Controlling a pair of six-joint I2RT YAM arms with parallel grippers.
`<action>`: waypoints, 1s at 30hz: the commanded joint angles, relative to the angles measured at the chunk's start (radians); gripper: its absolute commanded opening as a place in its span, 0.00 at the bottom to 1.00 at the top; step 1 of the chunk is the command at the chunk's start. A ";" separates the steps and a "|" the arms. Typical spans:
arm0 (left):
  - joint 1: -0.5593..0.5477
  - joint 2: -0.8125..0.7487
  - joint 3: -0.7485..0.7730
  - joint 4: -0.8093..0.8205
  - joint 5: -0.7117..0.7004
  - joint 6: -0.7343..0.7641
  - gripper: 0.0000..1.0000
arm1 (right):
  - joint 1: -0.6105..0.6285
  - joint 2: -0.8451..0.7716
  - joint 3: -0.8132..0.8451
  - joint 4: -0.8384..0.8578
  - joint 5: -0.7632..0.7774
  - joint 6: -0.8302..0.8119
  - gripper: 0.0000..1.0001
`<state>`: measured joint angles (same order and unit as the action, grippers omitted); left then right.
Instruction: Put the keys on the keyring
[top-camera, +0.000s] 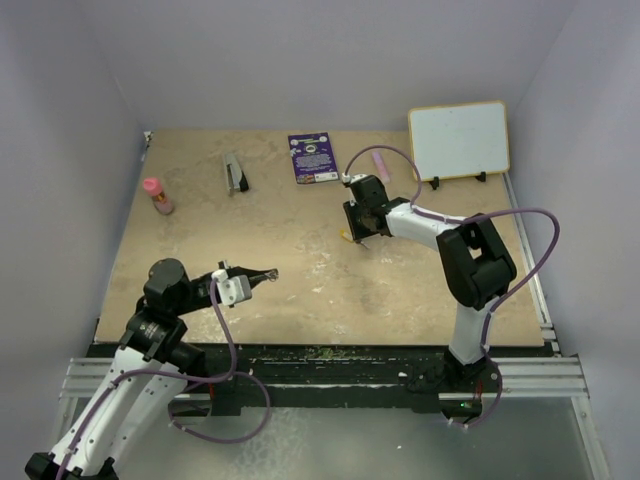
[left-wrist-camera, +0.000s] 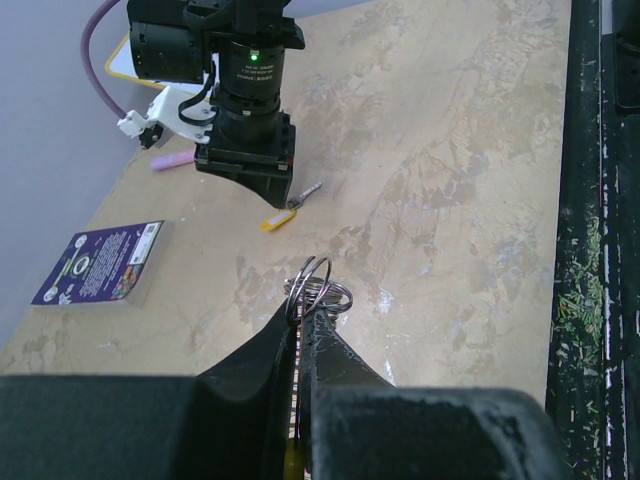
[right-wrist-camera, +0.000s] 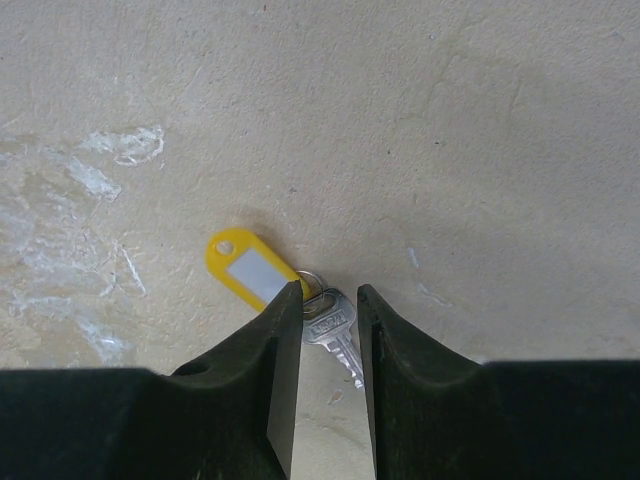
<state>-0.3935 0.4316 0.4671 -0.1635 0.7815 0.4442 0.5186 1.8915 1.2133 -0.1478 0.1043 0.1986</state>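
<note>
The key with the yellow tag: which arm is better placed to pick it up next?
The right. Its claw stands over the key, one finger at each side. The left claw is far from it and shut on the keyring.

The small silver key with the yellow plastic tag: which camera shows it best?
The right wrist view: the small silver key with the yellow plastic tag lies close up between the fingers of the right gripper. The left wrist view shows it small by that gripper; the top external view gives only a yellow speck.
</note>
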 joint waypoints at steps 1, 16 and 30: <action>0.008 -0.011 -0.001 0.062 0.027 -0.014 0.03 | -0.002 0.008 0.022 0.020 -0.022 0.013 0.33; 0.014 -0.014 -0.004 0.067 0.028 -0.016 0.03 | -0.001 0.055 -0.011 0.021 -0.052 0.026 0.00; 0.016 -0.013 -0.011 0.076 0.027 -0.021 0.03 | 0.095 -0.252 -0.038 -0.036 0.149 0.010 0.00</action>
<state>-0.3862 0.4255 0.4595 -0.1429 0.7856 0.4366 0.5640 1.7576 1.1309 -0.1417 0.1593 0.2253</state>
